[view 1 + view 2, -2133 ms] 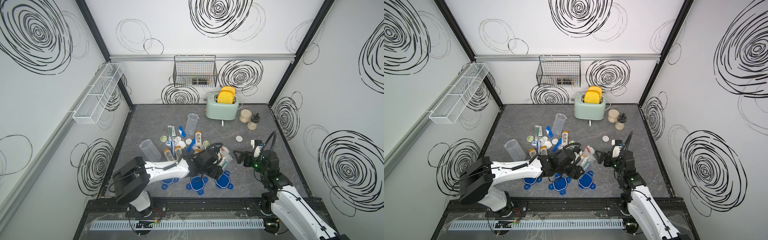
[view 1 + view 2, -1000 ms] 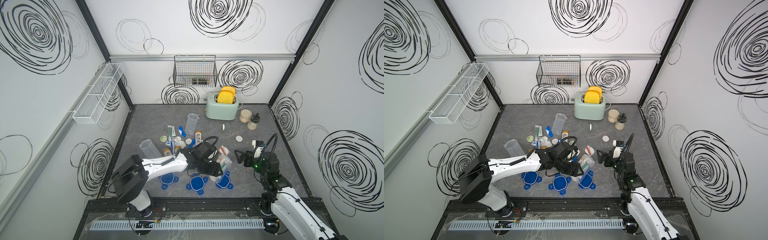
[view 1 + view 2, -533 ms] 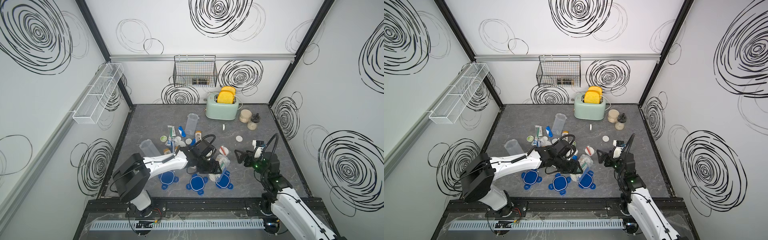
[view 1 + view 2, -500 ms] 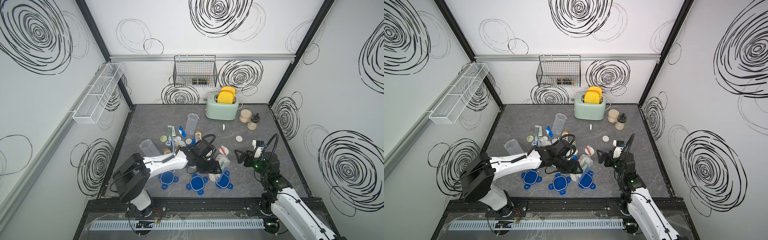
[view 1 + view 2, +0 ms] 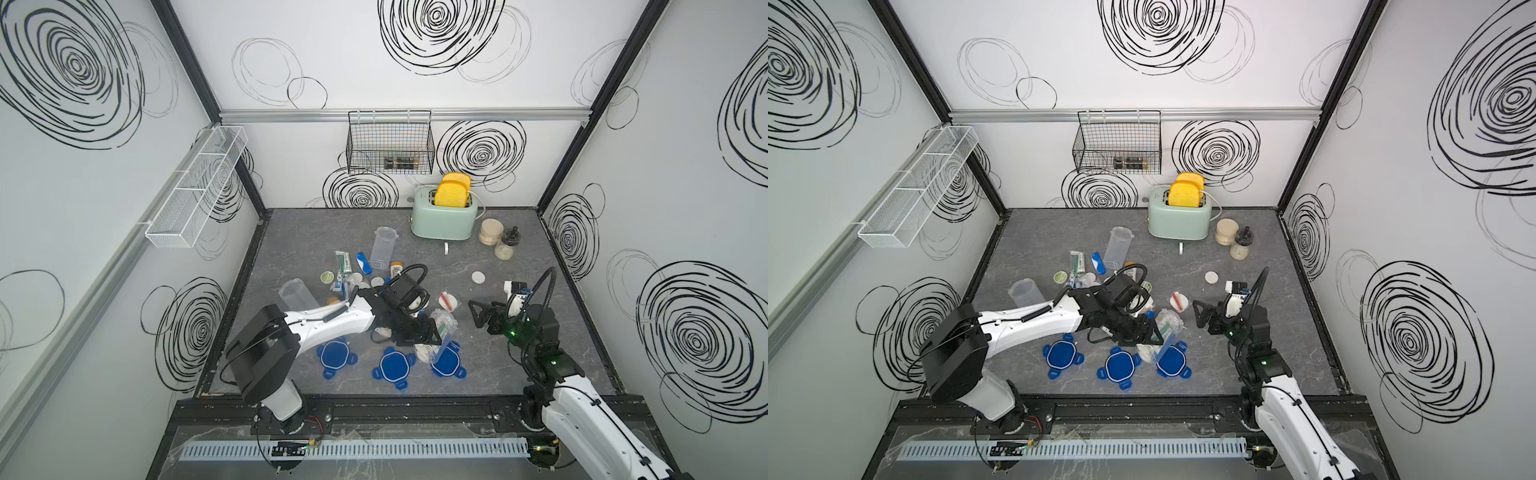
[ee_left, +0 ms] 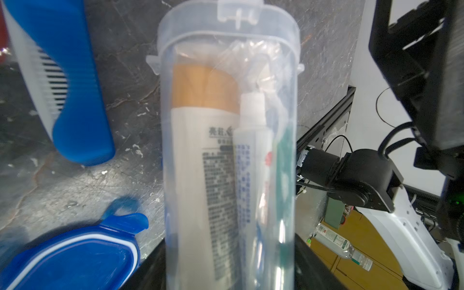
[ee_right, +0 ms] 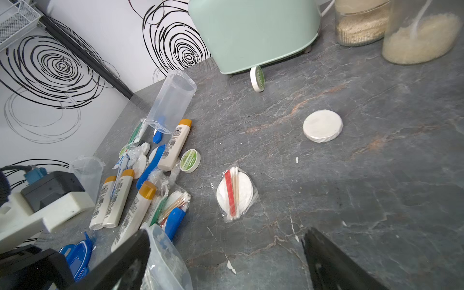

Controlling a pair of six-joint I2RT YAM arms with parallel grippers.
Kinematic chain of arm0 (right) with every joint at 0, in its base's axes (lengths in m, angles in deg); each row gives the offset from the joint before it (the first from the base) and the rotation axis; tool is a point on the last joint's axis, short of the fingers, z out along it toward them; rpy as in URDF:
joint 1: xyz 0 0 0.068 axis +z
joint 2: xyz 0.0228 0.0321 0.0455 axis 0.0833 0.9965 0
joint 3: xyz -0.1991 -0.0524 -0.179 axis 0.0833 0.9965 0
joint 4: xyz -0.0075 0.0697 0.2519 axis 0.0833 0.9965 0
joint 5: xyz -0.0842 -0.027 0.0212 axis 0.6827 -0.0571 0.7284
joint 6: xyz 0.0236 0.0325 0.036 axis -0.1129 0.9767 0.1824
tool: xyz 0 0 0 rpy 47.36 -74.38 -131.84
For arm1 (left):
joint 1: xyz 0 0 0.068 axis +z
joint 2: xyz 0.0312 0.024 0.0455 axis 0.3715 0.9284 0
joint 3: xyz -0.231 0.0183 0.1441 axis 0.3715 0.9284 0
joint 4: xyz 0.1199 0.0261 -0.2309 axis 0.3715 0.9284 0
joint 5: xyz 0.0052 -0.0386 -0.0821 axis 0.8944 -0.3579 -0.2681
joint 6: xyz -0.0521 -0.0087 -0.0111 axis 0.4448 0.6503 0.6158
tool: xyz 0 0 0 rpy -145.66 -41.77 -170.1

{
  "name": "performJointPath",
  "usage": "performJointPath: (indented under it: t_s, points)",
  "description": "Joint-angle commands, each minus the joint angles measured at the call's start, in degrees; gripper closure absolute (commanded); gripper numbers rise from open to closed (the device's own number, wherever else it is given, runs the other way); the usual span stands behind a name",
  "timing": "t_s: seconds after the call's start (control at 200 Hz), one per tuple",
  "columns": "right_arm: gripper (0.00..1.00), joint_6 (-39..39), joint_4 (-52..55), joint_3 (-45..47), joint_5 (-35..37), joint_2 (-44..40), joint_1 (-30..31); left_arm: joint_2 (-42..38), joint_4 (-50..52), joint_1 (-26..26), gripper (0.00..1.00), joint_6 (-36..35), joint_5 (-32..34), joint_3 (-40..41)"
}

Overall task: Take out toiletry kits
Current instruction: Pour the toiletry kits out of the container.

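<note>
toiletry kit [image 6: 216, 175]: in clear jar [image 6: 227, 40] | left end effector [image 6: 228, 263]: clamps jar | right end effector [image 7: 226, 238]: spread wide

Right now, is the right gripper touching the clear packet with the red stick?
Apart. The right wrist view shows bare grey table between the open right gripper and the clear packet.

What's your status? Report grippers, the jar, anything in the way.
Left gripper shut on clear jar. Right gripper open, empty. Kit not yet out: cream bottle, toothpaste tube inside jar. Blue lid close beside it.
</note>
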Motion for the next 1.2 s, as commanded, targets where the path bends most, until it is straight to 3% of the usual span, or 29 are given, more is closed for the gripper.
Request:
performJointPath:
  t_s: [0.0,1.196]
  points:
    - [0.03,0.3,-1.5,0.5,-0.4,-0.8,-0.2,0.0,-0.2,1.1,0.95,0.3,-3.6,-3.1]
    - [0.03,1.1,-2.0,1.1,-2.4,-1.1,-0.2,3.3,12.1,4.1,0.95,-2.5,-9.1,-9.3]
